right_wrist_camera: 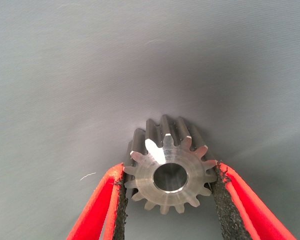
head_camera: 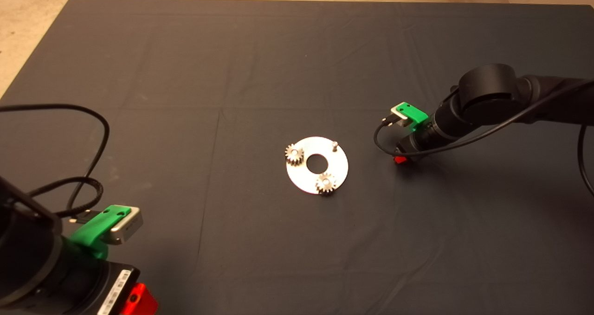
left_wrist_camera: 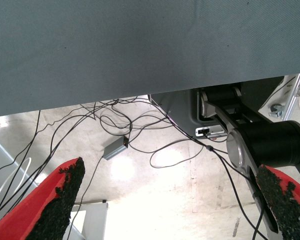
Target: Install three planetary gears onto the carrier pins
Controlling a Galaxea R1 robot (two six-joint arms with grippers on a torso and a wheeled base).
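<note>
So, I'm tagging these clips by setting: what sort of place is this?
Probably a robotics lab or test workspace: a dark mat over a table on a bare concrete floor, loose cables trailing underneath, and a metal frame at the edge.

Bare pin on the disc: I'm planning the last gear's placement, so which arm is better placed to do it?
Right. The right gripper already clamps the third gear, just right of the disc and its bare pin. The left gripper is parked, open and empty.

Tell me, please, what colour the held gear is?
Silvery steel gear, clearest in the right wrist view.
</note>
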